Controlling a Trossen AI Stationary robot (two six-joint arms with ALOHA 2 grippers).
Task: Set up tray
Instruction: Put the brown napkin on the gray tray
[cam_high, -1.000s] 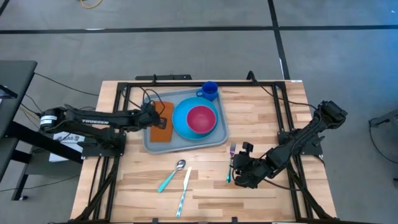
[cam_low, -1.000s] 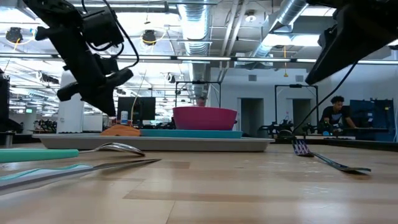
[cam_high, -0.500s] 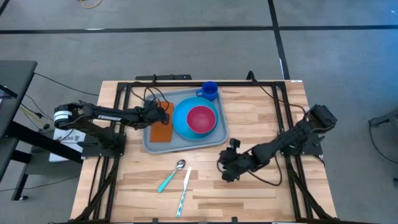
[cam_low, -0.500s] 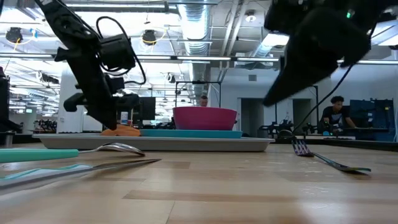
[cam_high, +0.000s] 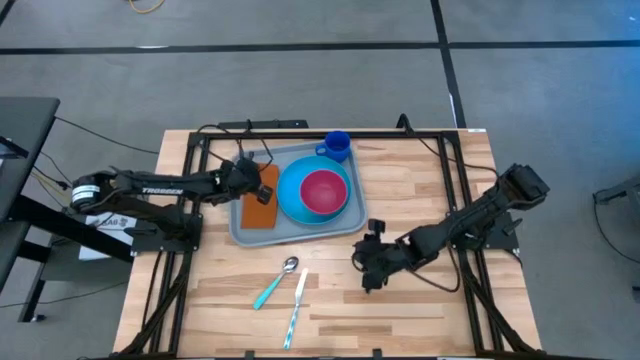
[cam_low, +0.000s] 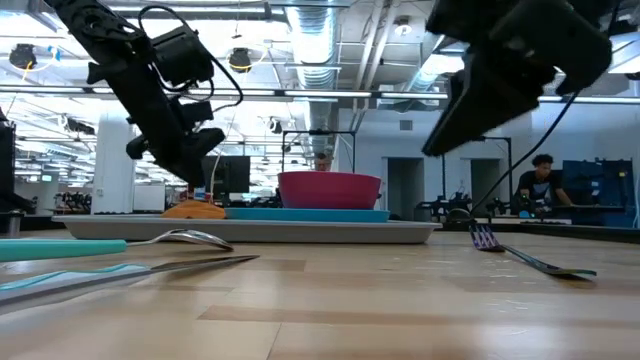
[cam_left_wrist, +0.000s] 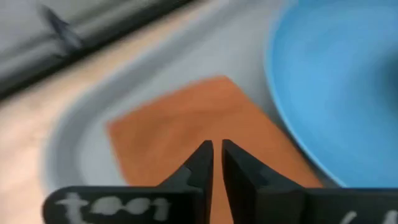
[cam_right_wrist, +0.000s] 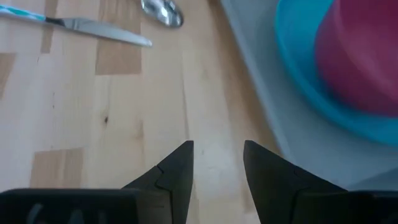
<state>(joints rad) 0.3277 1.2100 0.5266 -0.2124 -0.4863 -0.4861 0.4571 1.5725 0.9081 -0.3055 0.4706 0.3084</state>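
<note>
- High view shows "TROSSEN" in white letters along the left arm.
- Left gripper (cam_high: 262, 190) hovers over the rust-brown napkin (cam_high: 261, 207) in the tray (cam_high: 345, 223), its fingers (cam_left_wrist: 200, 163) a narrow slit apart and holding nothing.
- That grey-blue tray sits at the table's far middle, carrying the blue plate (cam_high: 291, 199) and pink bowl (cam_high: 322, 192).
- Right gripper (cam_high: 366, 272) hangs just off the tray's near right corner, fingers parted, empty.

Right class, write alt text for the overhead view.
A grey-blue tray on a wooden table holds a blue plate with a pink bowl and a brown napkin; the left gripper hovers over the napkin, the right gripper near the tray's corner.
</note>
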